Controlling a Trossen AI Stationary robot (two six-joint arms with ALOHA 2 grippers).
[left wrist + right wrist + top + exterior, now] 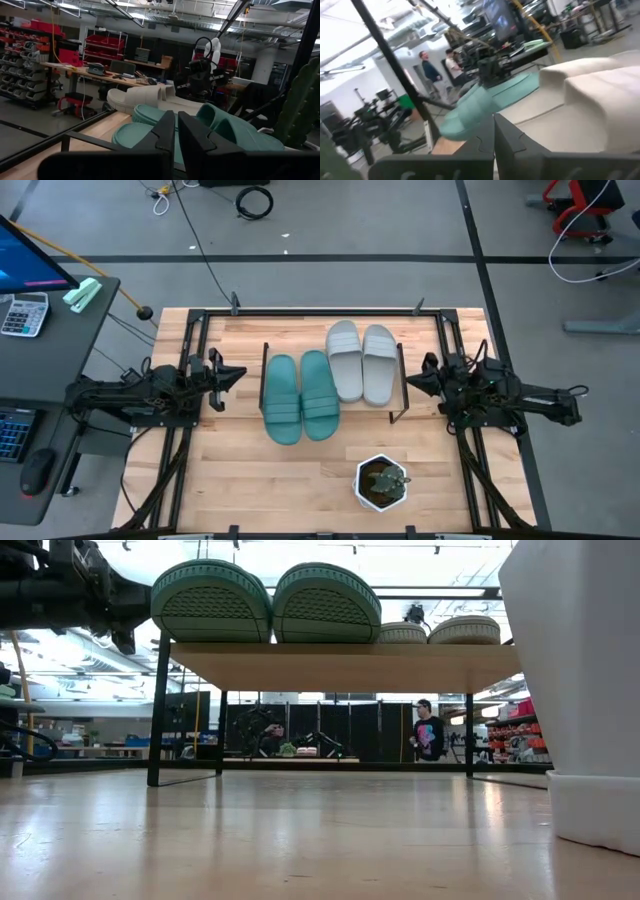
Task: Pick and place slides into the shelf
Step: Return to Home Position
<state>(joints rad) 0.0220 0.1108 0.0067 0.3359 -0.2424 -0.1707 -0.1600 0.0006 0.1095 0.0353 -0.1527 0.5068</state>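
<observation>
Two teal-green slides [300, 395] and two light grey slides [362, 363] lie sole-down, side by side, on the shelf's wooden top [340, 665]. The grey pair sits farther back and to the right. The shelf stands on thin black legs [158, 710] in the middle of the table. My left gripper [240, 373] hangs shut just left of the shelf, pointing level at the teal slides [150, 117] with nothing between its fingers. My right gripper [408, 383] is shut just right of the shelf, pointing at the grey slides [590, 85], and is empty.
A white pot with a small green plant [382, 483] stands near the table's front edge, right of centre; it fills the right side of the low view [580, 690]. Black frame rails [180, 450] run along the table's left and right sides. People stand in the room behind.
</observation>
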